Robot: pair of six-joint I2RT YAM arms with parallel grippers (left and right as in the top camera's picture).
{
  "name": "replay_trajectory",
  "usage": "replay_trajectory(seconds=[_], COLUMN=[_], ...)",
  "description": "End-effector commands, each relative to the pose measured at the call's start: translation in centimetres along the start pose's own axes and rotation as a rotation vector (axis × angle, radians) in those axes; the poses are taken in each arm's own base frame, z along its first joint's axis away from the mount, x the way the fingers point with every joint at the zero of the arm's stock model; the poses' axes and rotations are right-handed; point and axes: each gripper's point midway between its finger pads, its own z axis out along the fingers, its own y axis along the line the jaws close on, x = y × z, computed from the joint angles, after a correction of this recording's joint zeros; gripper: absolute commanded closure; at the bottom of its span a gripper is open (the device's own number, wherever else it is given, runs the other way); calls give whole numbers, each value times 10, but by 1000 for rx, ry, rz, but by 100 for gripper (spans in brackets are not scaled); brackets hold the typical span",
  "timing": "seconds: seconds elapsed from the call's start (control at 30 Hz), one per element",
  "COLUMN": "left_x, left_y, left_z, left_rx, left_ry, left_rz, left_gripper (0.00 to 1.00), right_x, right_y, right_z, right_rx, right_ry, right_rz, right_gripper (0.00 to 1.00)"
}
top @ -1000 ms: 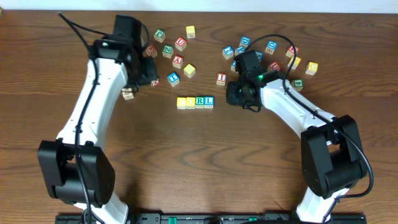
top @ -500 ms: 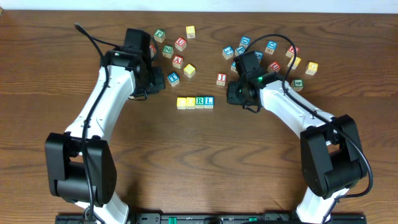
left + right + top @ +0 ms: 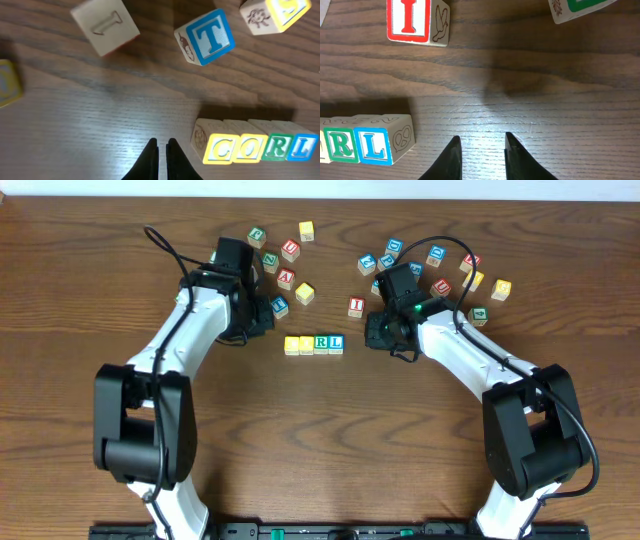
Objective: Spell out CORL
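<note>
Four cubes stand side by side in a row on the wooden table: yellow C (image 3: 292, 345) (image 3: 222, 148), yellow O (image 3: 306, 345) (image 3: 248, 148), green R (image 3: 321, 343) (image 3: 280, 146) (image 3: 340, 145) and blue L (image 3: 336, 342) (image 3: 304, 146) (image 3: 372, 146). My left gripper (image 3: 264, 324) (image 3: 162, 145) is shut and empty, low over the wood just left of the C cube. My right gripper (image 3: 376, 335) (image 3: 482, 141) hangs open and empty to the right of the L cube, apart from it.
Loose letter cubes lie scattered behind the row: a blue T cube (image 3: 279, 305) (image 3: 207, 37), a red I cube (image 3: 356, 306) (image 3: 415, 20), a yellow cube (image 3: 304, 293), and a cluster at the back right (image 3: 436, 255). A green-faced cube (image 3: 580, 7) sits beyond my right fingers.
My left arm has swung right, toward the row's left end, with its jaws closing fully. The right jaws have parted a little while that arm stayed put.
</note>
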Motion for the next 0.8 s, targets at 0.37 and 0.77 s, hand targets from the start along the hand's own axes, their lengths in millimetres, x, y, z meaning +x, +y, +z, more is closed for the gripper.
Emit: replay_trajectory(seconds=[0.37,0.77], left_x=[19,22], left_y=[-11,-26], left_z=[38,43], left_rx=[21,33], left_ry=[93,87], left_rz=[16,56], left_gripper=[92,92], right_x=[3,3], right_y=[-1,-1], right_z=[2,3], right_rx=[18,17], right_ry=[-1,-1], right_rz=[-11,-11], right_gripper=[75,74])
